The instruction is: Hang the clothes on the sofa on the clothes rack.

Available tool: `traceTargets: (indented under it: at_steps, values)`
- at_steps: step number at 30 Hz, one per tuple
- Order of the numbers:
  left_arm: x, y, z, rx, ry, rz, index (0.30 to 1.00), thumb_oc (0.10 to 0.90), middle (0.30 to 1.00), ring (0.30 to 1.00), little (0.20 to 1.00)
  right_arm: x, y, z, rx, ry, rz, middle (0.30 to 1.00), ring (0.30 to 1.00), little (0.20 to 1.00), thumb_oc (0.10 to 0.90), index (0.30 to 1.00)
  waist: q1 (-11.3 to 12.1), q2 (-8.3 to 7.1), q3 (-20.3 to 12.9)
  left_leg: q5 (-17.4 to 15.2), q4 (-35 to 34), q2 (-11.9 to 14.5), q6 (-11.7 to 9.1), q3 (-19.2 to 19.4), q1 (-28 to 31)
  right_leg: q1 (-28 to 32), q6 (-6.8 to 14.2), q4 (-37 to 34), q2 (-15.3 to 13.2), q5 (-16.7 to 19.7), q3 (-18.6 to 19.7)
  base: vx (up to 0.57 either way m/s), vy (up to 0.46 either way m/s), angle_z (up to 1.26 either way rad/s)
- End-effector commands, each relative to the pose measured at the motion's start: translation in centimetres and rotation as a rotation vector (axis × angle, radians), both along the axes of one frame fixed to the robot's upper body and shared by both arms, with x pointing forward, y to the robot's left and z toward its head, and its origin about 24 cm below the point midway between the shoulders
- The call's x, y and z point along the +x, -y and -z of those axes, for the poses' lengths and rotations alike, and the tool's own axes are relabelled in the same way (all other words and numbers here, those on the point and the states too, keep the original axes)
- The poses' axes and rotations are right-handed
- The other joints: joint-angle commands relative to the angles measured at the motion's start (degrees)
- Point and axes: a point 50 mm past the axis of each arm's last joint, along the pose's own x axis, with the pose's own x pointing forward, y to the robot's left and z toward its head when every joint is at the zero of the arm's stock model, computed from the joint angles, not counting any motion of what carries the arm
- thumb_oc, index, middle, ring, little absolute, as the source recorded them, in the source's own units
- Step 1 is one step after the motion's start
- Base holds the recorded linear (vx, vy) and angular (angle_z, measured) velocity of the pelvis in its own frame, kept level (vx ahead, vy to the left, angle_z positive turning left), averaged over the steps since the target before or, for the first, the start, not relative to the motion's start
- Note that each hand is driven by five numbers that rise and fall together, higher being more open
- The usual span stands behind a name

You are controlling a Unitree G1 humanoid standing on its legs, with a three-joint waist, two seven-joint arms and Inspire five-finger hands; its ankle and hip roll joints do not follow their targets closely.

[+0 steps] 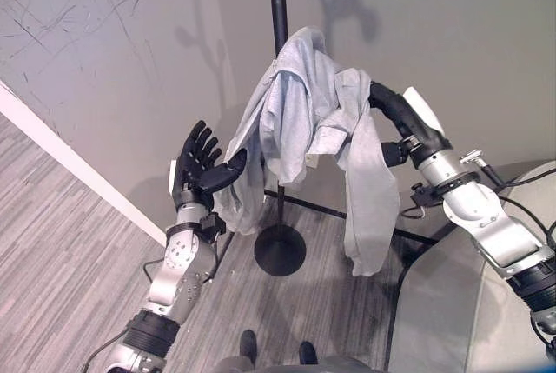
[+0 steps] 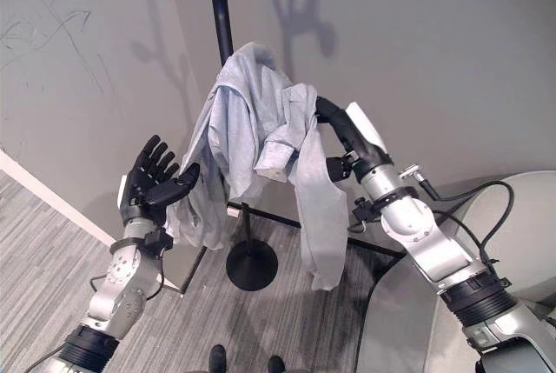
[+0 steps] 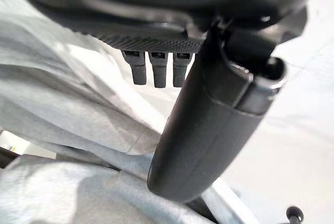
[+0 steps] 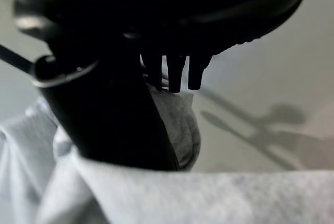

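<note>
A light grey garment (image 1: pixel 295 116) hangs bunched over the black clothes rack (image 1: pixel 279 8), with one long part drooping toward the floor (image 2: pixel 320 234). My left hand (image 1: pixel 198 164) is open beside the garment's left edge, its thumb touching the cloth (image 3: pixel 78 130). My right hand (image 1: pixel 395 116) reaches into the garment from the right. Its fingers (image 4: pixel 175 72) look straight, and the cloth (image 4: pixel 209 198) lies draped over the hand rather than pinched.
The rack's round black base (image 1: pixel 280 249) stands on grey striped carpet close to the wall. A white baseboard (image 1: pixel 69 160) runs along the left. The pale grey sofa (image 1: pixel 452 303) is at the lower right, under my right arm.
</note>
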Motion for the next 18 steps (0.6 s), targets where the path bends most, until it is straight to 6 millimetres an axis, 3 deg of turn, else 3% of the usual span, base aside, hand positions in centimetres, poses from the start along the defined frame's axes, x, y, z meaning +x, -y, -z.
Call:
traceTargets:
  at_steps: [1, 3, 4, 6, 7, 8, 9, 10, 11, 12, 13, 14, 18]
  values:
    - [0.6, -0.8, -4.3, 0.021, 0.21, 0.04, 0.9, 0.8, 0.9, 0.9, 0.9, -1.2, -1.6, -4.1, 0.289, 0.14, -0.199, 0.9, 0.9, 0.9, 0.8, 0.9, 0.76, -3.12, -5.5, -5.01, 0.23, 0.55, -0.28, 1.47, 2.79, 1.57, 5.2, 1.36, -3.89, -1.68, -2.32, 0.0, -0.001, -0.03]
    - [0.3, -1.3, -4.6, -0.036, 0.208, 0.047, 0.9, 0.8, 0.9, 0.9, 0.9, -0.9, -1.0, -2.3, 0.574, -0.013, -0.25, 0.9, 0.9, 0.9, 0.8, 0.9, 1.15, -3.14, -5.6, -4.93, 0.23, 0.61, -0.39, 1.59, 2.92, 1.52, 5.21, 1.66, -3.82, -1.77, -2.6, -0.01, -0.009, -0.05]
    - [0.3, -1.5, -4.8, -0.029, 0.216, 0.043, 0.9, 0.8, 0.9, 0.9, 0.9, -0.8, -1.0, -1.7, 0.566, -0.044, -0.238, 0.9, 0.9, 0.9, 0.8, 0.9, 1.2, -3.25, -5.58, -4.95, 0.23, 0.64, -0.45, 1.64, 3.0, 1.56, 5.21, 1.77, -3.86, -1.8, -2.64, -0.01, -0.016, -0.04]
    - [-0.1, -2.3, -5.2, 0.005, 0.243, 0.039, 0.9, 0.8, 0.9, 0.9, 0.9, -1.2, -0.8, -2.1, 0.336, -0.017, -0.198, 0.9, 0.9, 0.9, 0.8, 0.9, 1.27, -3.35, -5.57, -4.91, 0.23, 0.74, -0.54, 1.81, 3.06, 1.51, 5.26, 2.11, -3.9, -1.93, -2.87, 0.0, 0.0, 0.0]
    - [-0.1, -2.3, -5.2, 0.004, 0.243, 0.039, 0.9, 0.8, 0.9, 0.9, 0.9, -1.2, -0.8, -2.1, 0.335, -0.017, -0.198, 0.9, 0.9, 0.9, 0.8, 0.9, 1.25, -3.33, -5.53, -4.93, 0.23, 0.74, -0.54, 1.81, 3.13, 1.57, 5.26, 2.12, -3.9, -1.96, -2.86, 0.0, 0.0, 0.0]
    - [-0.6, -3.3, -5.1, 0.062, 0.239, 0.053, 0.9, 0.8, 0.9, 0.9, 0.9, -1.8, -0.6, -3.7, -0.058, 0.124, -0.146, 0.9, 0.9, 0.9, 0.8, 0.9, 1.44, -3.26, -5.48, -4.95, 0.23, 0.86, -0.55, 2.04, 3.27, 1.59, 5.42, 2.42, -3.97, -2.08, -3.14, 0.02, -0.014, -0.03]
    - [-1.0, -3.9, -5.0, 0.129, 0.231, 0.075, 0.9, 0.8, 0.9, 0.9, 0.9, -2.0, -0.2, -4.3, -0.246, 0.182, -0.11, 0.9, 0.9, 0.9, 0.8, 0.9, 1.55, -3.15, -5.25, -5.14, 0.23, 0.89, -0.53, 2.13, 3.68, 1.87, 5.58, 2.58, -4.04, -2.32, -3.29, 0.0, 0.0, 0.0]
    - [-1.6, -4.7, -4.8, 0.223, 0.216, 0.092, 0.9, 0.8, 0.9, 0.9, 0.9, -2.1, 0.2, -5.0, -0.391, 0.229, -0.083, 0.9, 0.9, 0.9, 0.8, 0.9, 1.65, -2.99, -5.43, -5.04, 0.23, 1.0, -0.53, 2.25, 3.47, 1.54, 5.69, 2.67, -4.01, -2.2, -3.39, 0.01, -0.01, -0.03]
    - [-1.6, -4.7, -4.8, 0.223, 0.215, 0.092, 0.9, 0.8, 0.9, 0.9, 0.9, -2.1, 0.2, -4.9, -0.392, 0.229, -0.083, 0.9, 0.9, 0.9, 0.8, 0.9, 1.63, -3.0, -5.44, -5.08, 0.23, 1.0, -0.52, 2.26, 3.52, 1.58, 5.69, 2.69, -4.01, -2.25, -3.38, 0.0, -0.004, -0.08]
    - [-2.3, -6.1, -4.7, 0.43, 0.178, 0.18, 0.9, 0.8, 0.9, 0.9, 0.9, -2.1, 0.5, -5.7, -0.599, 0.305, -0.045, 0.9, 0.9, 0.9, 0.8, 0.9, 1.83, -2.54, -5.38, -5.2, 0.23, 1.28, -0.54, 2.76, 3.6, 1.21, 5.98, 3.19, -4.12, -2.22, -3.33, 0.0, 0.003, -0.09]
    - [-2.4, -6.1, -4.7, 0.431, 0.178, 0.18, 0.9, 0.8, 0.9, 0.9, 0.9, -2.1, 0.5, -5.6, -0.599, 0.306, -0.045, 0.9, 0.9, 0.9, 0.8, 0.9, 1.83, -2.61, -5.4, -5.25, 0.23, 1.28, -0.54, 2.83, 3.65, 1.21, 5.98, 3.24, -4.12, -2.27, -3.26, 0.0, 0.004, -0.16]
    - [-3.0, -7.6, -5.4, 0.576, 0.156, 0.226, 0.9, 0.8, 0.9, 0.9, 0.9, -2.3, 0.6, -5.2, -0.616, 0.294, -0.056, 0.9, 0.9, 0.9, 0.8, 0.9, 2.11, -2.09, -5.33, -5.28, 0.23, 1.48, -0.54, 3.14, 3.72, 0.94, 6.21, 3.83, -4.33, -2.3, -3.59, 0.0, 0.005, -0.13]
    - [-3.5, -8.6, -3.9, 0.481, 0.075, 0.22, 0.9, 0.8, 0.9, 0.9, 0.9, -2.0, 2.6, -3.5, -0.421, 0.191, 0.018, 0.9, 0.9, 0.9, 0.8, 0.9, 2.6, -1.93, -5.22, -5.22, 0.23, 1.46, -0.37, 3.07, 3.83, 0.96, 6.41, 4.74, -4.65, -2.55, -4.42, 0.0, -0.002, -0.05]
